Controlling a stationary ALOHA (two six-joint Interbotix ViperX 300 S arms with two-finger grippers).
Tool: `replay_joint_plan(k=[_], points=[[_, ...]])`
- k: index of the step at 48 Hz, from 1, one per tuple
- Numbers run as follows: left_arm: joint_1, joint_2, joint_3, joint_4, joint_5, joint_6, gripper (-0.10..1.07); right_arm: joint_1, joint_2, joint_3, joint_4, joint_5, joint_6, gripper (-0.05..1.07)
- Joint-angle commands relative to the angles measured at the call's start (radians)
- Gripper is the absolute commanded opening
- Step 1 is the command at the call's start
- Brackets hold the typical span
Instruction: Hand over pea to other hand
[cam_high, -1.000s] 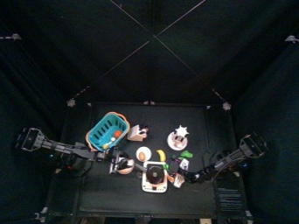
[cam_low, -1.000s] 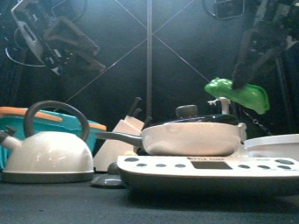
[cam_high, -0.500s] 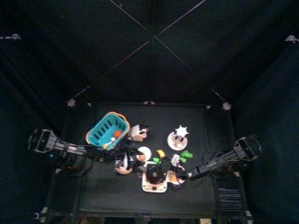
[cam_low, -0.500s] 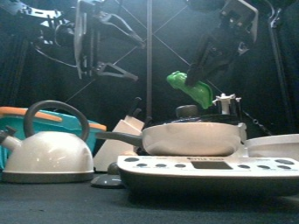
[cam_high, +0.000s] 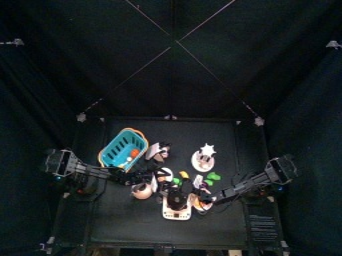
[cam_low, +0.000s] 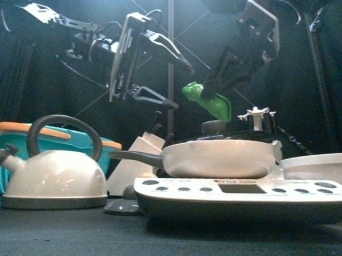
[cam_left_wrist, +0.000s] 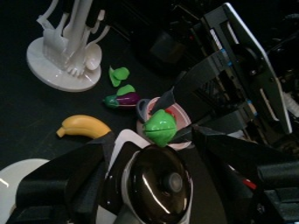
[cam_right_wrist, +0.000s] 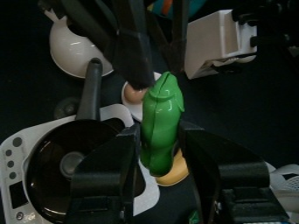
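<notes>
The right tool (cam_right_wrist: 163, 153) is clamped on a green pea pod (cam_right_wrist: 163, 122), seemingly light, smooth plastic, its free tip offered to the left tool (cam_low: 130, 60), spread wide, above the counter's middle.

Too small from above to separate pea (cam_high: 210, 183) from neighbouring toys, hidden at its lower end between right end effector (cam_right_wrist: 165, 156) jaws, with kettle (cam_low: 51, 168) and basket (cam_low: 12, 132) cut off at the front view's edge.
</notes>
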Motion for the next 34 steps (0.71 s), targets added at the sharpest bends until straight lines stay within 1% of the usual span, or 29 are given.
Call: replay_joint_plan(k=[1,8,22,27,34], points=[[0.002,0.021,-0.048,0.005,-0.009,0.002,1.01,-0.006,-0.009,-0.026,-0.006,0.0,0.002,0.54],[0.003,0.06,-0.08,0.002,-0.009,0.002,1.01,-0.008,-0.003,-0.029,-0.008,0.0,0.002,0.54],[0.005,0.098,-0.11,0.002,-0.008,0.0,0.98,-0.008,0.002,-0.031,-0.008,0.0,0.002,0.54],[0.005,0.101,-0.11,0.002,-0.009,0.0,0.93,-0.008,0.002,-0.029,-0.008,0.0,0.002,0.54],[0.008,0.101,-0.107,0.0,-0.009,0.002,0.79,-0.008,0.002,-0.031,-0.008,0.0,0.002,0.54]])
